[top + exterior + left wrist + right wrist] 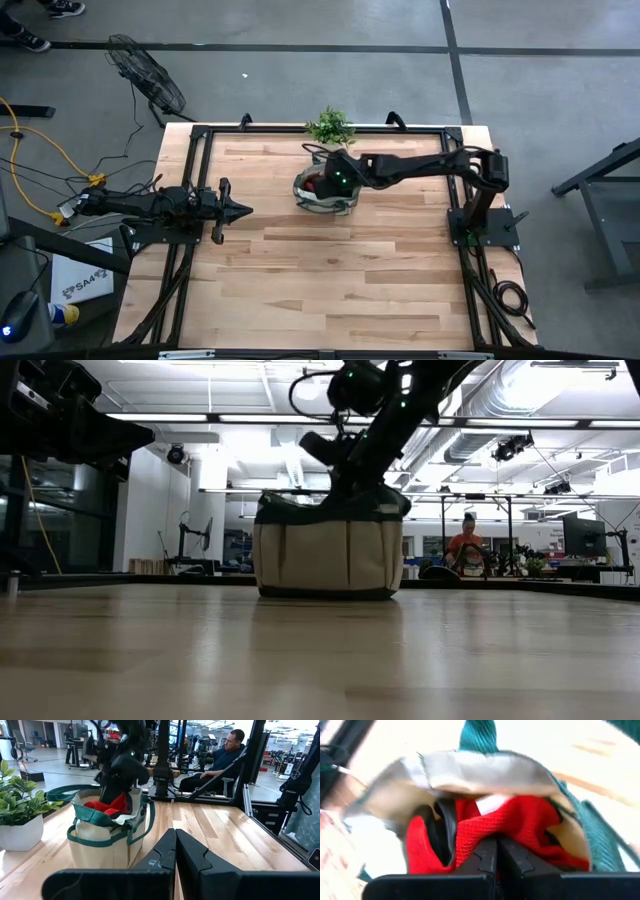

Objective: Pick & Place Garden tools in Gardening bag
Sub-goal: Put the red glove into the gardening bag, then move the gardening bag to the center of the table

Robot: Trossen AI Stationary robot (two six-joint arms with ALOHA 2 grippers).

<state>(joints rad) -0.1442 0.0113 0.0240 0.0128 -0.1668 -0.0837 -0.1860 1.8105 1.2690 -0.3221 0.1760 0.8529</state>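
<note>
Over the gardening bag (322, 190), standing near the far edge of the worktop (330, 280) just beside a small potted plant (330, 126), the right claw (498, 851) is reaching down into the bag's open mouth with its fingers pressed together, holding a red and black glove. Red glove cuffs (520, 827) and a dark glove body (440, 830) are bunched at the top of the bag, right at the fingertips, so the remaining work is letting go of the glove in the bag and drawing back. To do this well, the claw should be lowering the glove straight down in the middle of the opening, keeping clear of the green trim and loop handles (57, 794) so it is not snagging fabric or tipping the soft bag, then opening and lifting vertically before swinging away. The left claw (175, 855) is waiting shut and empty at the left side of the worktop, pointing toward the bag. No other tools are showing on the worktop. No brand mark or writing on the bag or gloves is readable.
</note>
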